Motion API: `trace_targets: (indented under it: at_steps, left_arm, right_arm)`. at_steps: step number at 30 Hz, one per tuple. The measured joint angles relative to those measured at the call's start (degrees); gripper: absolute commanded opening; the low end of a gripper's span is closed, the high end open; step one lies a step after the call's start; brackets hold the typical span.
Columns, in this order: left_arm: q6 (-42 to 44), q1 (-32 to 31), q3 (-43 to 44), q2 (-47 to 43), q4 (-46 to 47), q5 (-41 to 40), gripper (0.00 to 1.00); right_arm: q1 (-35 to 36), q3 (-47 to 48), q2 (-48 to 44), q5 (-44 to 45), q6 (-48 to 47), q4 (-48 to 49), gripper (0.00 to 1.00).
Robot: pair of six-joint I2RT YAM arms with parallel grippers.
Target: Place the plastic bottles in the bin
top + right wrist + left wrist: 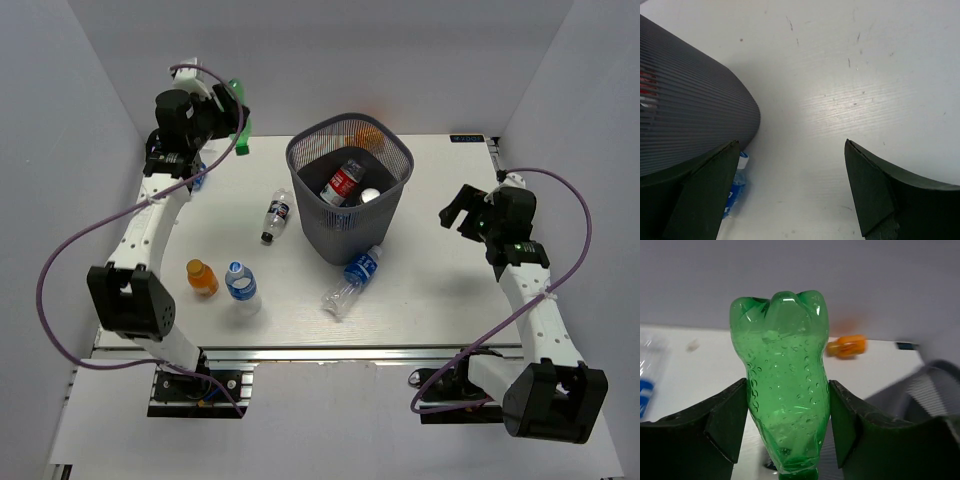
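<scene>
My left gripper (236,122) is shut on the green bottle (238,98) and holds it in the air at the far left, left of the bin (398,190). In the left wrist view the jaws (787,415) pinch the green bottle (782,375) on both sides. The mesh bin holds a red-label bottle (343,183) and another clear one (370,196). On the table are a squat orange bottle (201,277), an upright blue-label bottle (241,287), a lying dark-label bottle (277,215) and a lying blue-label bottle (356,277). My right gripper (462,210) is open and empty, right of the bin.
Another orange bottle (847,346) lies behind the bin, near the back wall. The right wrist view shows the bin's wall (685,120), the blue-label bottle's cap end (736,186) and bare table between the open jaws (792,195). White walls enclose the table.
</scene>
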Motion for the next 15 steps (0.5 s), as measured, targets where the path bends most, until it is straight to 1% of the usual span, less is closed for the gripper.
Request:
trace_targets:
  at_steps: [2,3,5,7,9,10,12,13,15]
  left_arm:
    - [1.0,-2.4,0.4,-3.8,1.5,3.6,0.59]
    - [2.0,-4.7,0.9,-5.3,2.0,5.1,0.63]
    - [4.4,-10.4,1.4,-7.6,3.2,8.2,0.67]
    - [6.7,-15.5,2.0,-8.5,3.1,10.8,0.68]
    - [8.7,-19.8,3.0,-8.3,2.3,12.4,0.72]
    - [9.7,-21.4,3.4,-8.0,1.7,13.1,0.77]
    - [11.3,-23.4,3.8,-7.4,0.4,13.5,0.83]
    - [12.0,-24.1,4.0,-7.0,-0.2,13.5,0.97]
    - [13.1,-25.2,5.0,-5.5,-1.4,13.4,0.98]
  right_arm:
    - [0.0,-1.9,-1.6,0.2,0.0,-0.8,0.89]
    - [0.0,-3.0,-2.7,0.1,0.0,-1.0,0.89]
    - [0.0,-5.6,-5.3,-1.0,-0.1,-1.6,0.89]
    - [0.0,-7.9,-6.9,-2.7,-0.3,-2.1,0.89]
    - [0.0,-10.3,-7.9,-4.9,-0.5,-2.3,0.89]
    - [0.0,-11.8,-8.4,-6.0,-0.7,-2.5,0.89]
    - [0.5,-14.4,-9.5,-8.2,-0.8,-2.8,0.89]
    - [0.8,-15.9,-10.2,-9.2,-0.9,-3.1,0.89]
    - [3.0,-17.9,-11.3,-10.6,-1.1,-3.7,0.89]
